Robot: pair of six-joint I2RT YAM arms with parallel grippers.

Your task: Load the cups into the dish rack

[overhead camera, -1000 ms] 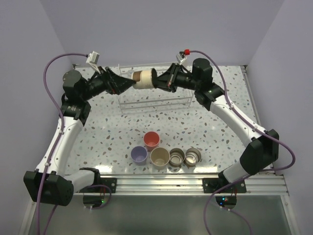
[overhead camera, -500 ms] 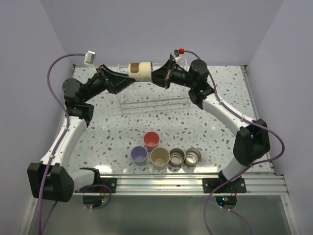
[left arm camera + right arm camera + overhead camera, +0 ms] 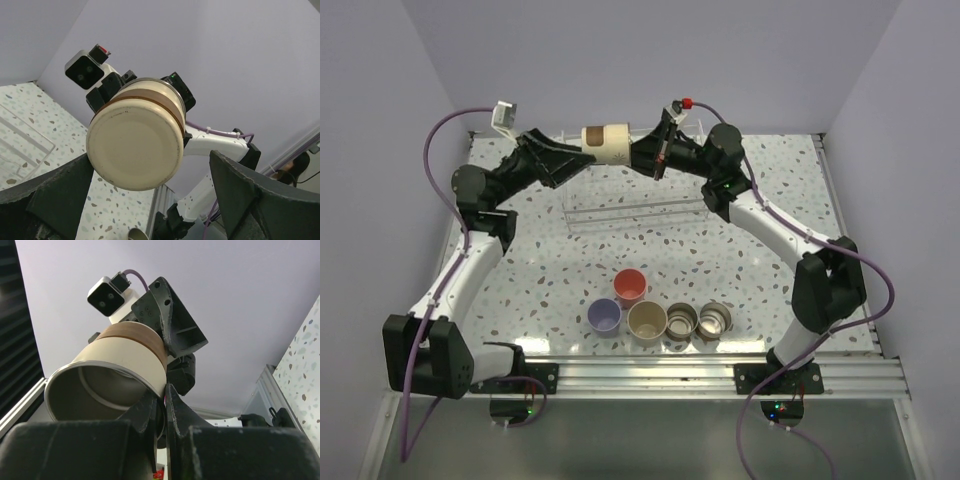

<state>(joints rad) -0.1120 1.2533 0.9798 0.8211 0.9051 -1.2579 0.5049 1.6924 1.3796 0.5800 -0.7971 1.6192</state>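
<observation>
A steel cup with a cream body and brown band (image 3: 605, 143) hangs on its side in the air above the clear wire dish rack (image 3: 636, 205). My right gripper (image 3: 636, 155) is shut on its rim wall, one finger inside and one outside (image 3: 165, 390). My left gripper (image 3: 586, 158) is open, its fingers (image 3: 55, 200) wide on either side of the cup's base (image 3: 135, 147). On the table stand a coral-red cup (image 3: 631, 286), a lavender cup (image 3: 604, 317), a beige cup (image 3: 647, 321) and two steel cups (image 3: 680, 321) (image 3: 714, 320). The tiny clear cup is not in view.
The rack stands at the back middle of the speckled table (image 3: 540, 270), with no cups showing in it. The five cups sit in a cluster near the front rail (image 3: 650, 375). Purple walls close in the back and sides.
Both arms have risen, and the held cup has moved up and slightly left, away from the rack. The cups on the table have not moved.
</observation>
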